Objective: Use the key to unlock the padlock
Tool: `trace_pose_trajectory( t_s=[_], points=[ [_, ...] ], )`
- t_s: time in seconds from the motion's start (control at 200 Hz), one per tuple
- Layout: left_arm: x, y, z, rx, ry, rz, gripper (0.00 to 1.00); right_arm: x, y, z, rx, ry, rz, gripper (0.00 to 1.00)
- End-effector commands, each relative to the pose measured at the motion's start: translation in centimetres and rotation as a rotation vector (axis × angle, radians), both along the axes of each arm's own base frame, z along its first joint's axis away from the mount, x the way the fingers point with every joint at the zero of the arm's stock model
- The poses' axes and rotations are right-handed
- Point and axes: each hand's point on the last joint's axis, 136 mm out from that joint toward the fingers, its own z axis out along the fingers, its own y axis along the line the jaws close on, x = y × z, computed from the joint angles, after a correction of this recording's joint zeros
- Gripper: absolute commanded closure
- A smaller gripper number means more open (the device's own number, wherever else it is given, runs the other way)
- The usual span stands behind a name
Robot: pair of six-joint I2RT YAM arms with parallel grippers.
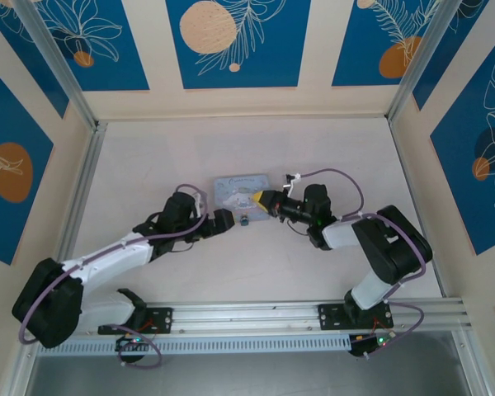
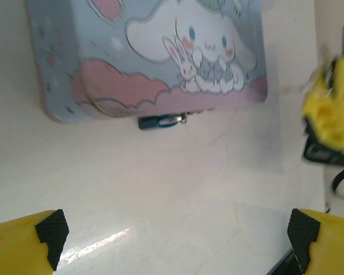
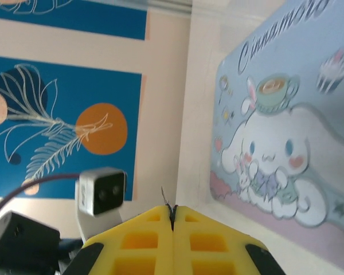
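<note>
Broad pale counter [image 1: 148, 157], and at its middle lies the light-blue cartoon tin [image 1: 235, 188], lid up. The two arms close in from either side: left arm [image 1: 115, 252] from the near left, right arm [image 1: 379, 239] from the right.

The left jaws are spread wide and hold nothing. Their black pads [image 2: 51, 229] sit at the bottom corners of the left wrist view with bare counter between them. The right jaws hover over the tin's right end, pressed fully together. A thin dark sliver pokes out of the seam, which I read as the key [image 3: 164, 197], pinched by its head. It is too slim to make out its detail.

The padlock [image 2: 160, 121] lies on the counter hard against the tin's near edge, about midway along it. Its long axis runs along that edge: teal body to the left in the left wrist view, metal end to the right. Whether the shackle hooks the tin's clasp, I cannot tell. The key points straight out of the fingertips, in line with them.

By my judgement this is the approach step, with nothing inserted yet. Next, the left jaws should steady the padlock body. Then the key tip must line up with the keyway, which is hidden in these views.
</note>
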Motion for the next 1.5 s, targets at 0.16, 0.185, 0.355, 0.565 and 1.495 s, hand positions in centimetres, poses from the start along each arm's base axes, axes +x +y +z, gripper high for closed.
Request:
trace_pose_trajectory(
  t_s=[0.16,0.185,0.355,0.565,1.495],
  points=[
    [-0.5,-4.7,-1.9,0.134,-0.148,-0.256,0.01,2.1,-0.9,-1.5,-0.087,0.107,-0.037,1.00],
    [-0.5,-5.0,-2.2,0.147,-0.157,-0.268,0.01,2.3,-1.0,-1.5,-0.092,0.109,-0.046,1.00],
    [0.5,-6.2,-4.2,0.221,-0.215,-0.305,0.01,2.9,-1.5,-2.4,-0.124,0.147,-0.086,1.00],
    [2.2,-7.3,-6.1,0.253,-0.289,-0.306,0.06,3.0,-1.8,-2.7,-0.167,0.161,-0.111,1.00],
    [4.8,-9.4,-3.9,0.149,-0.443,-0.151,0.06,3.4,-0.8,-4.3,-0.191,0.194,-0.097,1.00]
  ],
)
